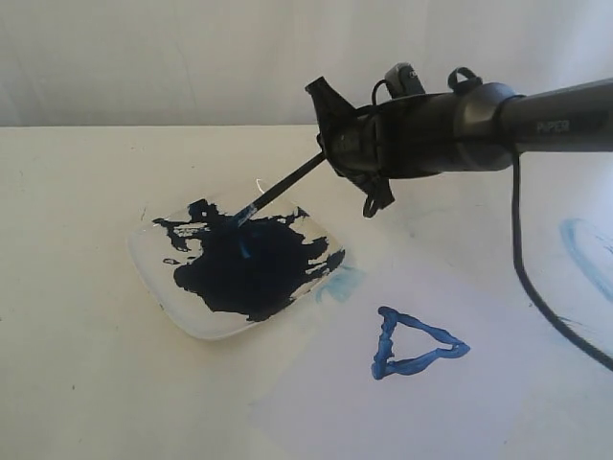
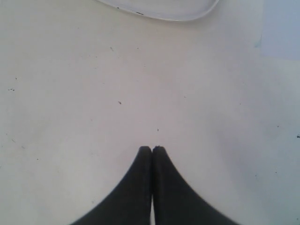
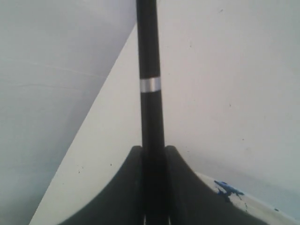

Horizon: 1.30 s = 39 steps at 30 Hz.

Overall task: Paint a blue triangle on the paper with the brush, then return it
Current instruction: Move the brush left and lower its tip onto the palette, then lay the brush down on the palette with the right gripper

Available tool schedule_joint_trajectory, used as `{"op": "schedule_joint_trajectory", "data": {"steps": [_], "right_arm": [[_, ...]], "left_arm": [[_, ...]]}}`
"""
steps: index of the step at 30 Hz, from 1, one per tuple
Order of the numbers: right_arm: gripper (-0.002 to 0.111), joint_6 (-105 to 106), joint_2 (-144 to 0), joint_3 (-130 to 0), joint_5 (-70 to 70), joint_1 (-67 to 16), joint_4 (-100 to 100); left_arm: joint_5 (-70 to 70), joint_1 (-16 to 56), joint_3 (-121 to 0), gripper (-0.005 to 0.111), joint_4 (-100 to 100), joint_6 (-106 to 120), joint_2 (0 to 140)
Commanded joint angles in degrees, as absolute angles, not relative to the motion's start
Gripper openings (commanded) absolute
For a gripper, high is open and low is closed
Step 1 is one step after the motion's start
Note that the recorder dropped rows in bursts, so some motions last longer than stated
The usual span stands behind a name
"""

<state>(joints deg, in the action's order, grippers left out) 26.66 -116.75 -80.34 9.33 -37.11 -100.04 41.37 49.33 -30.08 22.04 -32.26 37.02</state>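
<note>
exterior / right gripper (image 1: 335, 153): clenched on the brush (image 1: 283, 187) handle; the arm comes in from the right.
exterior / brush: thin, black, slanting down to the left. Its bristle tip is in the paint puddle (image 1: 244, 273) of the clear dish (image 1: 158, 283), left of centre on the counter (image 1: 77, 192).
exterior / blue triangle (image 1: 386, 343): closed wobbly outline in thick, glossy mid-blue. It lies on the paper (image 1: 479, 287), near and right of the dish, well apart from the brush tip.
exterior / paper: flat, pale lavender sheet, with its left edge close to the dish.
exterior / smear (image 1: 582, 251): faint pale-blue curve at far right, not the triangle.
left wrist / left gripper (image 2: 152, 150): closed and empty, tips touching, over bare counter. The dish (image 2: 164, 9) and a corner of the paper (image 2: 281, 28) lie beyond it.
right wrist / right gripper (image 3: 152, 151): jaws tight on both sides of the brush (image 3: 149, 56). The pale ring (image 3: 150, 85) sits clear of the jaws, and a paint-splashed corner of the dish (image 3: 253, 206) is beside it.
handling (my read): light, stiff, smooth, narrow handle, likely to pivot or slide in the jaws under side load. Bristles are soft and wet, so there's a drip risk over the paper.
grip point (my read): on the handle, away from the wet end. The current hold looks adequate.
task state (my read): triangle looks finished; the brush is not yet released.
</note>
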Motion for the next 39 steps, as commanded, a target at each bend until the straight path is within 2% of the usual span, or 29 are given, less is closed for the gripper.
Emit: {"op": "schedule_joint_trajectory", "data": {"steps": [1, 39], "right_arm": [[0.0, 24.89, -118.59, -81.5, 11.06, -39.01, -99.32], [0.0, 21.34, -126.42, -83.67, 17.97, -39.99, -95.28]], "left_arm": [[41.63, 49.24, -29.72, 0.0, 21.49, -32.1, 36.64], [41.74, 49.24, -29.72, 0.0, 20.35, -31.05, 36.64]]}}
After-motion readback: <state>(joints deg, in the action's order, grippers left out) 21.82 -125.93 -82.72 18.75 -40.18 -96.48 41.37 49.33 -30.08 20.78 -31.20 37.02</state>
